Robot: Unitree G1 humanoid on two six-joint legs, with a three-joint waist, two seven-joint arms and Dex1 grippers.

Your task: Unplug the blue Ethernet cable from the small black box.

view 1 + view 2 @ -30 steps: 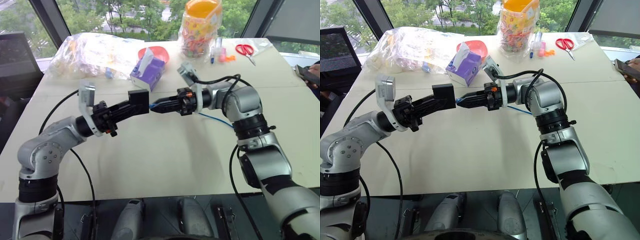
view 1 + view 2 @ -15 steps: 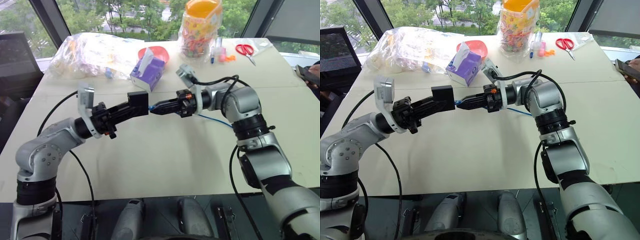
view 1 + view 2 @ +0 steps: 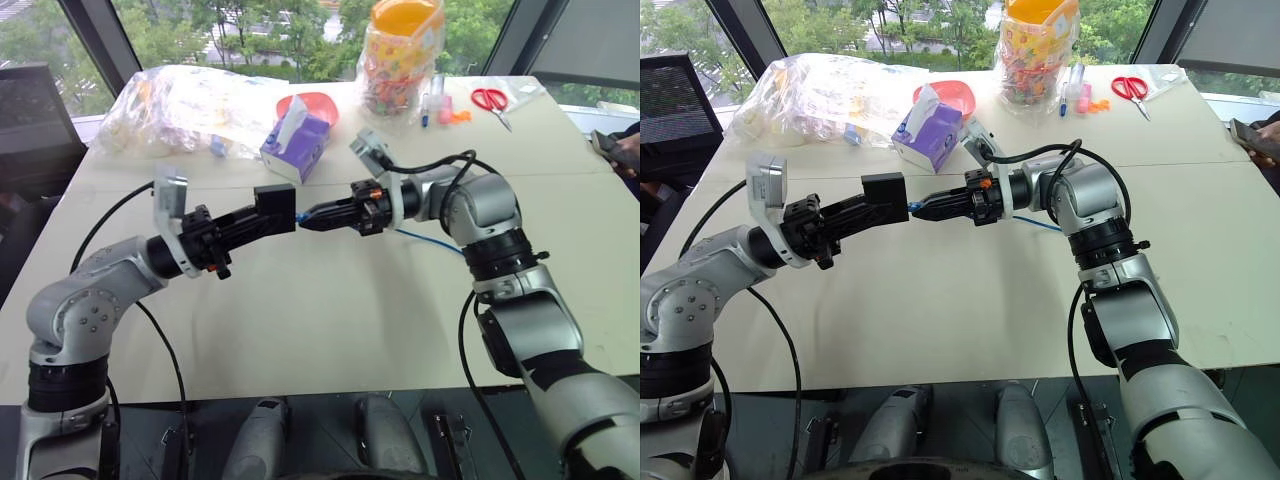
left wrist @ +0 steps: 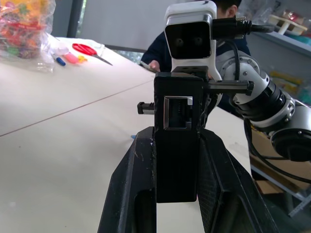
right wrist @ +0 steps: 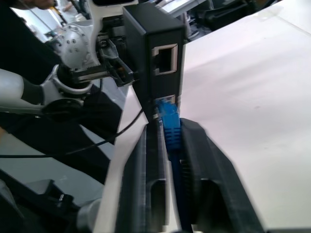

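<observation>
Both grippers meet above the table (image 3: pixel 330 320): my left gripper (image 3: pixel 262 217) is clamped on the small black box (image 3: pixel 276 207) to brace it, while my right gripper (image 3: pixel 312 214) seems loosely closed around the blue Ethernet cable (image 5: pixel 170 121), apparently seated in the port.

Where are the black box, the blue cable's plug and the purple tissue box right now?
small black box (image 4: pixel 176 145): left wrist view, front face below its port.
blue Ethernet cable (image 5: pixel 169 120): right wrist view, blue boot at the plug.
purple tissue box (image 3: pixel 295 143): left eye view, purple side.
</observation>
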